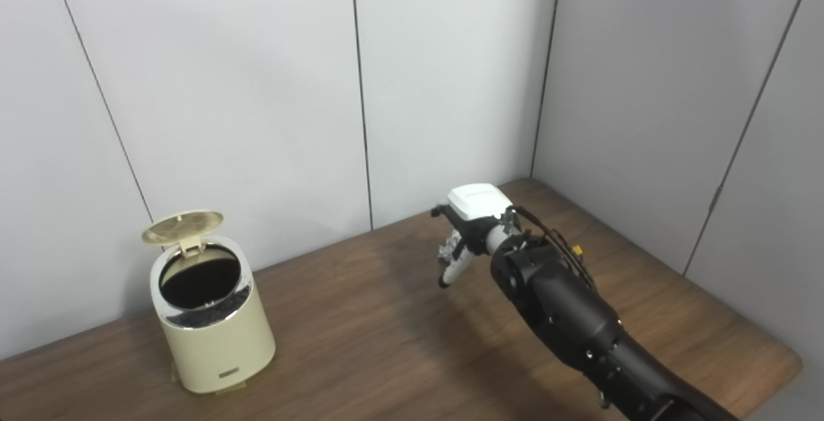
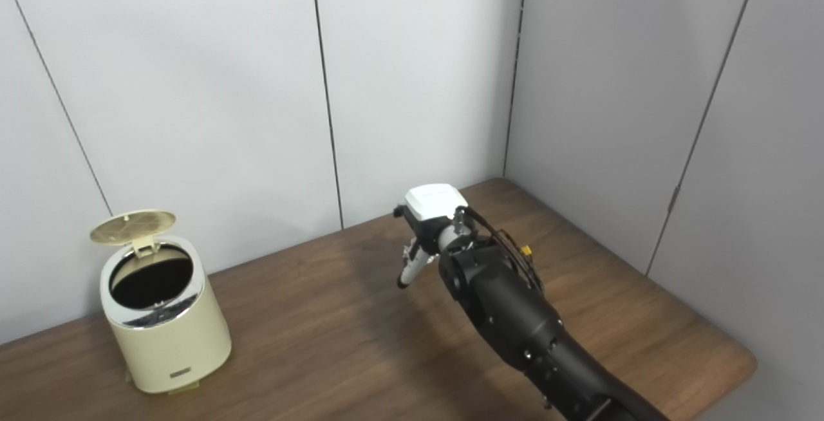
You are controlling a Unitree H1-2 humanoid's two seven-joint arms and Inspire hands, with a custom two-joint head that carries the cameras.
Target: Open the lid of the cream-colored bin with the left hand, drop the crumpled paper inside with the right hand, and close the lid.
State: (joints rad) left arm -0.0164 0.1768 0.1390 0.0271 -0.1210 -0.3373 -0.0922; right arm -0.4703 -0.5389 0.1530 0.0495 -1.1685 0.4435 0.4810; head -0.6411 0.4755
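The bin (image 1: 212,318) has its lid (image 1: 183,226) up, ready for paper (image 1: 449,246). The right hand (image 1: 465,241) is still part open beside it, well apart from the bin.

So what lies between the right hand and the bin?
Only bare table, in both eye views, between the right hand and the bin.

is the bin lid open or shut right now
Open. The lid stands tipped back on its hinge above the bin, and the dark round mouth shows beneath it.
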